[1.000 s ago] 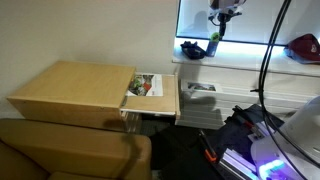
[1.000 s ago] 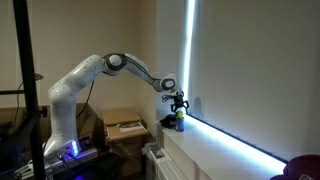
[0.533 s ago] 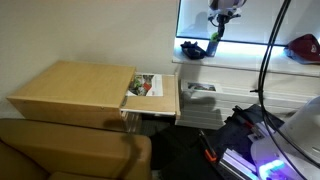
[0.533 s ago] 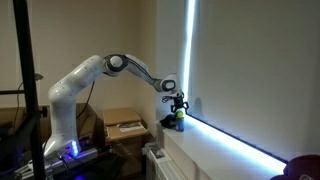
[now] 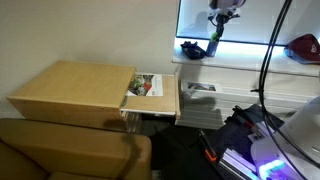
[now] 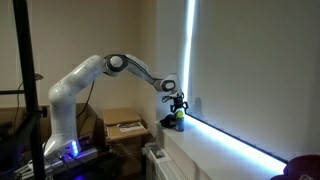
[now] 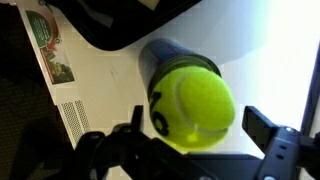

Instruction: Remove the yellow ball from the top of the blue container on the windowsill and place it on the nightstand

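Observation:
The yellow ball (image 7: 195, 100) is a tennis ball sitting on top of the dark blue container (image 7: 160, 58), which stands on the white windowsill (image 5: 232, 66). In the wrist view my gripper (image 7: 196, 130) is open, with one finger on each side of the ball and a gap on both sides. In both exterior views the gripper (image 5: 216, 28) (image 6: 179, 103) hangs just above the container (image 5: 213, 46) (image 6: 181, 125), with the ball (image 6: 181, 116) right under the fingers. The wooden nightstand (image 5: 72, 86) (image 6: 122, 133) stands lower, beside the windowsill.
A magazine (image 5: 146, 85) (image 7: 52, 48) lies on a shelf at the nightstand's edge. A dark object (image 5: 190, 47) sits on the sill next to the container. A red thing (image 5: 304, 46) lies farther along the sill. A brown couch (image 5: 70, 152) is in front.

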Robot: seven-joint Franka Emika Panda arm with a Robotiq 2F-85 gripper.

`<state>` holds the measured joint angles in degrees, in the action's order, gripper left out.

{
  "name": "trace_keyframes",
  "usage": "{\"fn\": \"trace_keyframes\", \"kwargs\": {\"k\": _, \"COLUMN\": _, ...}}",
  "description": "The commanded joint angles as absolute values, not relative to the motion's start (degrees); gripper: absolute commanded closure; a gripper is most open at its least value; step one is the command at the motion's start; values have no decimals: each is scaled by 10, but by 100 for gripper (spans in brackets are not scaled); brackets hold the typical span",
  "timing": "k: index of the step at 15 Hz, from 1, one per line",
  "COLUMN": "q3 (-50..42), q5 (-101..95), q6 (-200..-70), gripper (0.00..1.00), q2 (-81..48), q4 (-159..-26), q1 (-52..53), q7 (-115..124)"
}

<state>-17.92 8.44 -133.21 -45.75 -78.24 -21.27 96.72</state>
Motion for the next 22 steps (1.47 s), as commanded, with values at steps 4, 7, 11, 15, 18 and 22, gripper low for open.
{"fn": "trace_keyframes", "kwargs": {"k": 4, "q3": -181, "q5": 88, "q6": -1330, "gripper": 0, "q2": -460, "q4": -778, "q1": -211, "q7": 962}}
{"fn": "trace_keyframes", "kwargs": {"k": 7, "q3": -172, "q5": 95, "q6": -1333, "gripper": 27, "q2": -457, "q4": -782, "q1": -215, "q7": 951}}
{"fn": "trace_keyframes", "kwargs": {"k": 11, "q3": -162, "q5": 98, "q6": -1338, "gripper": 55, "q2": -452, "q4": -787, "q1": -214, "q7": 939}}
{"fn": "trace_keyframes", "kwargs": {"k": 15, "q3": -161, "q5": 90, "q6": -1341, "gripper": 58, "q2": -441, "q4": -794, "q1": -215, "q7": 940}}
{"fn": "trace_keyframes", "kwargs": {"k": 18, "q3": -178, "q5": 76, "q6": -1362, "gripper": 58, "q2": -400, "q4": -824, "q1": -212, "q7": 929}}
{"fn": "trace_keyframes", "kwargs": {"k": 22, "q3": -211, "q5": 35, "q6": -1411, "gripper": 58, "q2": -316, "q4": -902, "q1": -201, "q7": 888}}
